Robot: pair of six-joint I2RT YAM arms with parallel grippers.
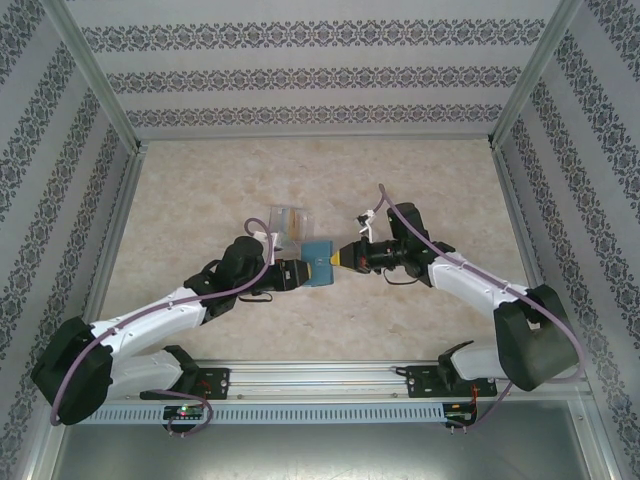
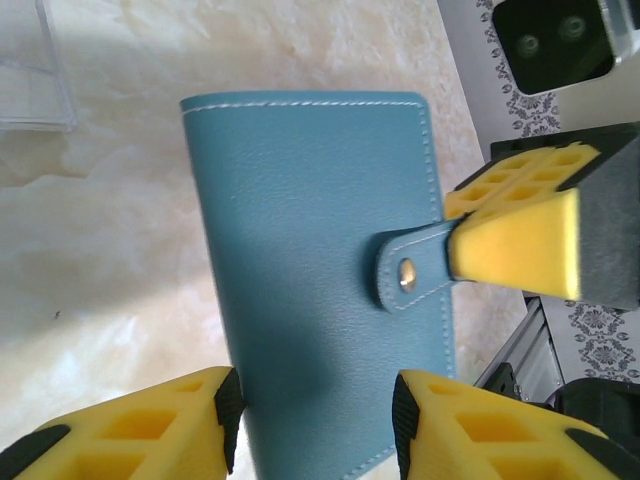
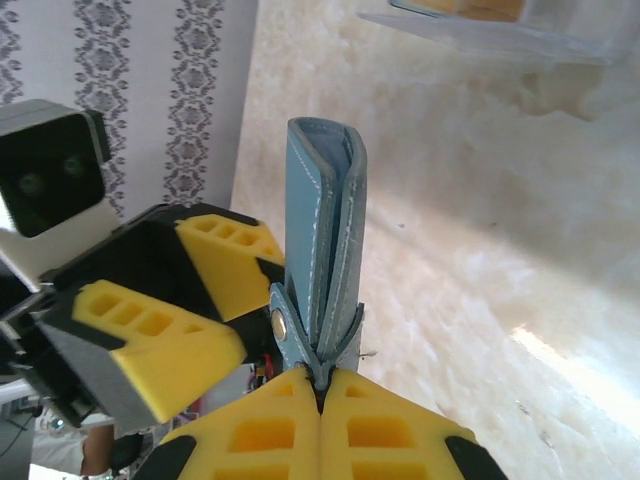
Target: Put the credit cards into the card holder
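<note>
Nearest to me: 2 arms, 2 grippers, meeting mid-table (image 1: 400,320). L gripper (image 1: 293,272) has its jaws parted, yellow pads either side of the lower end of the card holder (image 2: 310,230). Can't tell from the L wrist cam if the tips actually touch it. R gripper (image 3: 320,385) is clamped tight on the snap strap (image 2: 410,268), pinching it at the holder's free edge, w/ the snap stud just clear of the pads.

1 card holder, teal, folded closed. It sits right btwn the two grippers, face-on to the L wrist cam and edge-on to the R. Its bottom end is cut off in the L wrist view. Can't say whether it's resting on the table or lifted.

Farther out: 1 clear case (image 1: 290,222), just beyond the holder. Credit cards (image 3: 460,6) show as orange-tan slivers inside it. Cropped and blurry, so no count from me.
</note>
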